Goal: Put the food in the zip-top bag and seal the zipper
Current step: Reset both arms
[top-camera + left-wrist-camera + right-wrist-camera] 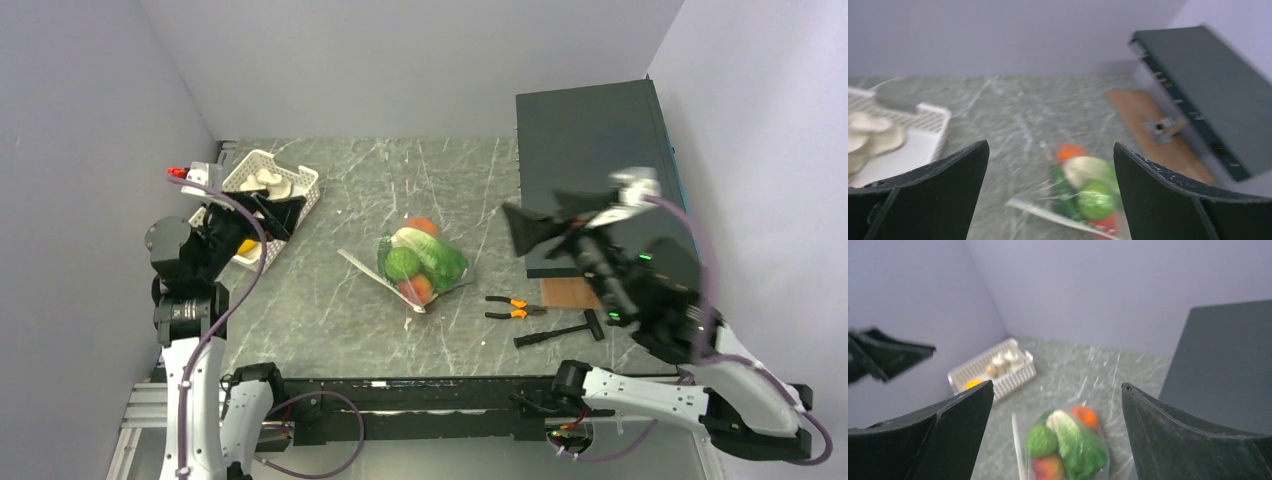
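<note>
Currently L gripper (1050, 150) and R gripper (1058, 386) are spread wide, empty. Bag (432, 262) is judged limp, slippery; to be gripped at zipper (376, 277).

Robot lab / test cell, not a home. Evidence: left arm (190, 380) + right arm (640, 390) bolted at near edge of a marble-look table (330, 310), exposed cabling, alu extrusion frame (140, 410) by the bases. Plain grey-lilac walls (400, 60) box the bench on 3 sides. Workshop kit on top: orange-handled pliers (512, 306), hammer (555, 333), dark green equipment case (590, 140).
</note>
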Robot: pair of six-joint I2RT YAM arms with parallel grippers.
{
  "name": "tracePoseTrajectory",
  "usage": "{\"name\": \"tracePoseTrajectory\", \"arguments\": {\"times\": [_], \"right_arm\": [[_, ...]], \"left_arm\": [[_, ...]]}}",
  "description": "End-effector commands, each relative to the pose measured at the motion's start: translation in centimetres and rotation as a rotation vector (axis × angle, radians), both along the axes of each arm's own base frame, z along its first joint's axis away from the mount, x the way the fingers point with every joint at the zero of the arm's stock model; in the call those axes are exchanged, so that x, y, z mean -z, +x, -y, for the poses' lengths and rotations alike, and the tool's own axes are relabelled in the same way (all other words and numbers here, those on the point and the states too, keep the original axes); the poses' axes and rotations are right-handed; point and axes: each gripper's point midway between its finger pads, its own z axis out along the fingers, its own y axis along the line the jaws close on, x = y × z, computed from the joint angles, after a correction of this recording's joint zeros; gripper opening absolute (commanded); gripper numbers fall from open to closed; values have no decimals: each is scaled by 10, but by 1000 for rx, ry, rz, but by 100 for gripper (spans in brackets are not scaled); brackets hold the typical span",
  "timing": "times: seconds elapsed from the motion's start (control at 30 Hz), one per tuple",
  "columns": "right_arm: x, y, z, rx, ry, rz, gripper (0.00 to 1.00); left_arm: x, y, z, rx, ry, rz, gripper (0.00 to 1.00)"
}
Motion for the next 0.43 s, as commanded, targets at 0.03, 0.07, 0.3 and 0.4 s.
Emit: {"name": "tracePoseTrajectory", "arguments": {"times": [0.03,0.07,0.3,0.4], "right_arm": [[-45,-8,70,170,141,109,100],[-46,-9,77,192,152,114,100],[-43,-7,102,298,198,99,100],[-30,4,119,461,153,51,100]], "left_arm": [[-60,-58,50,282,-174,179,100],[-68,-66,52,293,-174,221,100],[-94,-101,51,242,-124,273,100],[-94,-110,50,222,-127,273,100]]}}
